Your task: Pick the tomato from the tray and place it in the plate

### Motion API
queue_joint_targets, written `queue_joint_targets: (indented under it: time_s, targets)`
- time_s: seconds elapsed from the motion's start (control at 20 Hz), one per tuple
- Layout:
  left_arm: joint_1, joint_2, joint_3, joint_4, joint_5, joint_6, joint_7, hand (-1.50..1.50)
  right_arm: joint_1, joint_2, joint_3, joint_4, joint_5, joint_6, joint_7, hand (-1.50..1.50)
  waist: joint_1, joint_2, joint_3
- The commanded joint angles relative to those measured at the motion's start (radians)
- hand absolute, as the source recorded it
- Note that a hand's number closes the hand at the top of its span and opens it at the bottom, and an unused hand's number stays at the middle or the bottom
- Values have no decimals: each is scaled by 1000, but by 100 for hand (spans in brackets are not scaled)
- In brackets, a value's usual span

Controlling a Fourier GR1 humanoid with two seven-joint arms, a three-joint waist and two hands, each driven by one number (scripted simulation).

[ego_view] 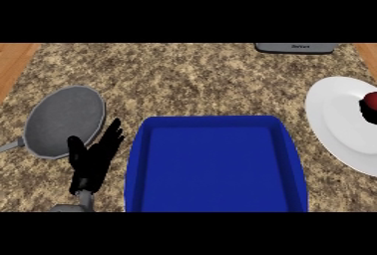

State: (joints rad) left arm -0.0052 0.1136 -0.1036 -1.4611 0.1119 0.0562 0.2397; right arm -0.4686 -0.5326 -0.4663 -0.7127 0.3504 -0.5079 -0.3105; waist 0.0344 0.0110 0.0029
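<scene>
The speckled counter (191, 79) is carrying a blue tray (213, 164) with nothing showing in it. The tomato (370, 102) is sitting over the white plate (338, 124) at the right edge, black fingers (365, 113) touching it, their closure unclear. The left hand (92, 154) is resting spread near the pan (63, 122), just right of it.

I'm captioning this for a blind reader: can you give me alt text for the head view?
A red tomato sits over the white plate at the right edge, partly hidden by a black shape. The blue tray lies centre, a grey pan left, the left hand resting open.
</scene>
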Motion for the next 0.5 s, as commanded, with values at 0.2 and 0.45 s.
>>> queue_joint_targets:
  time_s: [0.2,0.45]
  targets:
    - [-16,-33,-30,34,-25,7,-19,0,-117,-96,41,343,59,178,-31,-150,25,14,4]
    - [11,-6,8,40,12,-26,-31,0,-144,-72,-44,385,-39,248,-224,-150,13,9,4]
